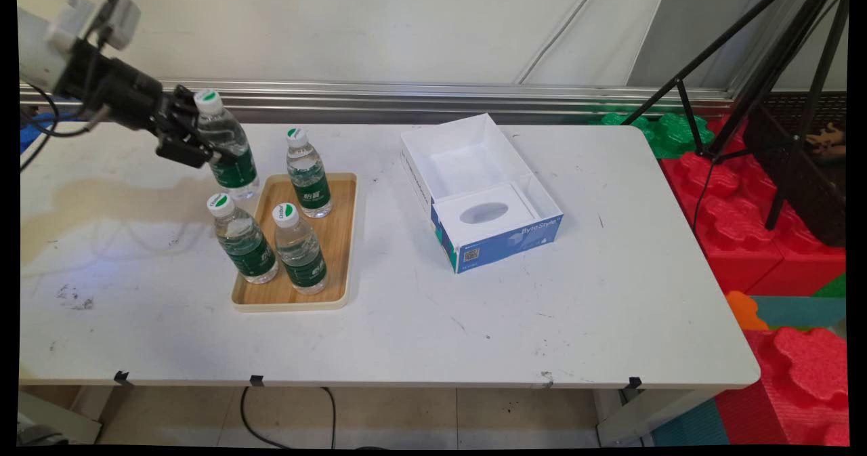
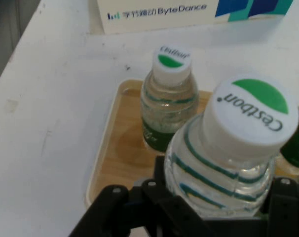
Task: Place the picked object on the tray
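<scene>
Your gripper [image 1: 203, 146] is clamped on a water bottle [image 1: 227, 146], its jaws closed against the clear body on either side, just above the green label. The bottle is tilted, its white cap leaning back toward the arm, and it hangs at the far left corner of the wooden tray [image 1: 342, 239]; you cannot tell from the main view whether its base touches the table [image 1: 542, 320] or the tray's rim.

Look at the hand view: the held bottle [image 2: 228, 163] fills the lower right, its white cap with a green mark close to the lens and the black linkage wrapped around its body. Beyond it you see a second bottle [image 2: 168, 106] standing upright on the tray [image 2: 115, 148].

The main view gives you what the hand view cannot: three bottles upright on the tray, one at the far side [image 1: 309, 175] and two at the near left [image 1: 244, 239] [image 1: 299, 249]. To the tray's right, well apart, sits an open blue-and-white tissue box [image 1: 498, 239]; the hand view catches only its lettered edge [image 2: 154, 15].
</scene>
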Robot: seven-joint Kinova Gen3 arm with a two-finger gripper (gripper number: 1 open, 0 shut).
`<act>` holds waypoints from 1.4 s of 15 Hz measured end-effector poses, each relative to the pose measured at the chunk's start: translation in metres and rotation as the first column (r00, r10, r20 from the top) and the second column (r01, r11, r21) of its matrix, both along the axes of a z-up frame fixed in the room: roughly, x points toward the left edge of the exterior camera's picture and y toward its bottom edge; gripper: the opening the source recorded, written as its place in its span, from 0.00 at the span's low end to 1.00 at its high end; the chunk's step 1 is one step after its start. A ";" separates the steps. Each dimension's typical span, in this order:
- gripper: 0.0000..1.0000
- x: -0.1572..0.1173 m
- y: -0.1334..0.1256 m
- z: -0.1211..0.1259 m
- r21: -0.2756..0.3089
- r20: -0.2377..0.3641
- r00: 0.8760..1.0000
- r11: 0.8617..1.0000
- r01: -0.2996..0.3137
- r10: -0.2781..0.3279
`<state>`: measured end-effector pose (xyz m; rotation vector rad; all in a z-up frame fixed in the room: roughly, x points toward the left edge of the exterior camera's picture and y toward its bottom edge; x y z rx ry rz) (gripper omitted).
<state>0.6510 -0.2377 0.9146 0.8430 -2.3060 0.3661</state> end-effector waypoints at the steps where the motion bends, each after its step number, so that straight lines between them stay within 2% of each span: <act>1: 0.00 0.001 -0.003 -0.009 0.001 -0.001 1.000 1.000 0.000 0.000; 8: 0.00 0.002 -0.024 -0.061 -0.008 -0.016 1.000 1.000 0.001 -0.001; 16: 0.00 0.000 -0.042 -0.096 -0.023 -0.034 0.999 1.000 -0.005 0.004; 20: 0.00 0.001 -0.044 -0.106 -0.022 -0.039 0.999 1.000 -0.009 0.008; 21: 1.00 0.002 -0.044 -0.108 -0.022 -0.042 0.999 1.000 -0.010 0.009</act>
